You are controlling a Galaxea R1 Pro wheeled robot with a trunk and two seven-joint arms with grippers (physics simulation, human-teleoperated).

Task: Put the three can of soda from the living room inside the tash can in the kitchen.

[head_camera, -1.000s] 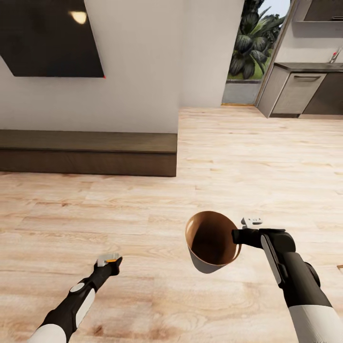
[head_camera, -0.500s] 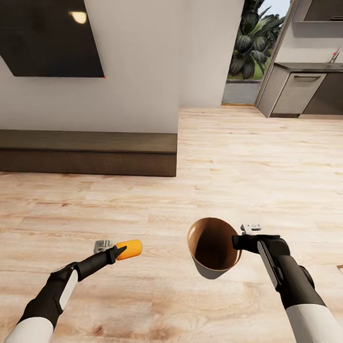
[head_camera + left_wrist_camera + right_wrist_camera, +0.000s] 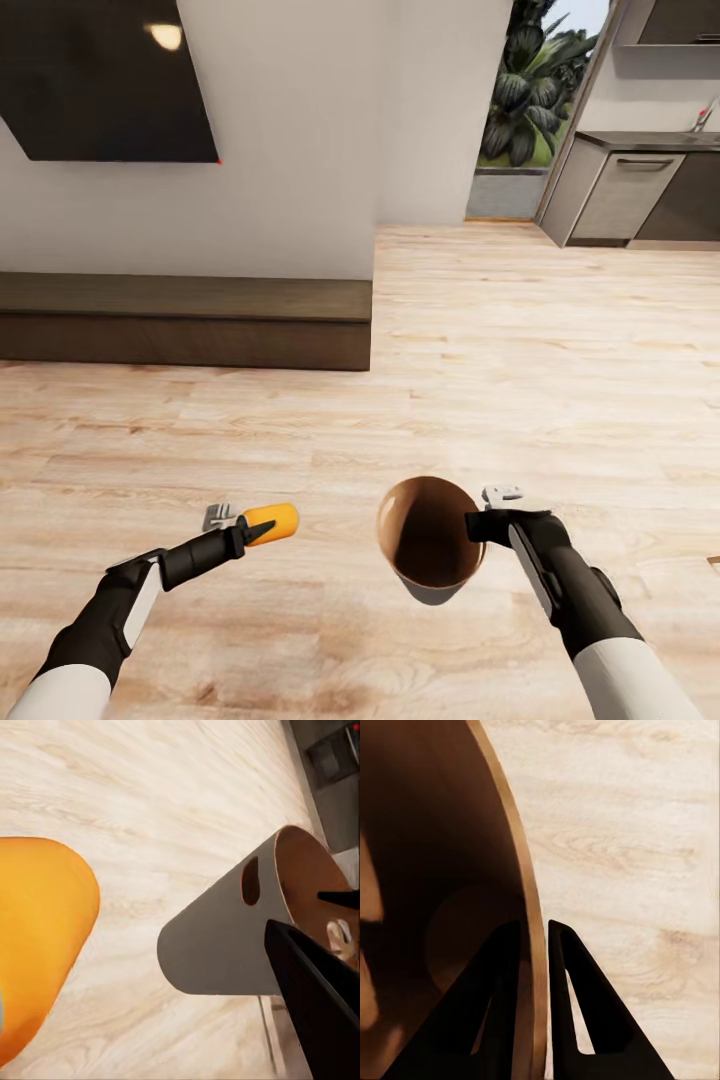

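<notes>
An orange can of soda (image 3: 272, 523) lies sideways in my left gripper (image 3: 250, 526), which is shut on it low over the wood floor; its free end points toward the bin. In the left wrist view the can (image 3: 37, 945) bulks at the left edge, away from one dark finger (image 3: 315, 1012). The tash can (image 3: 428, 530), pale grey outside (image 3: 221, 949) and orange-brown inside (image 3: 435, 870), hangs tilted with its mouth up toward the camera. My right gripper (image 3: 484, 524) is shut on its rim, one finger inside and one outside (image 3: 535, 934). A gap of floor separates can and bin.
A long low dark bench (image 3: 180, 320) runs along the white wall under a black TV (image 3: 100, 80). Far right stand grey kitchen cabinets (image 3: 640, 190) and a tall window with plants (image 3: 530, 90). Open wood floor (image 3: 500, 350) stretches between.
A second ago the can sat nearly end-on; my left gripper turned it sideways, pointing right. My right arm has carried the bin leftward, closer to the can. The camera has not moved.
</notes>
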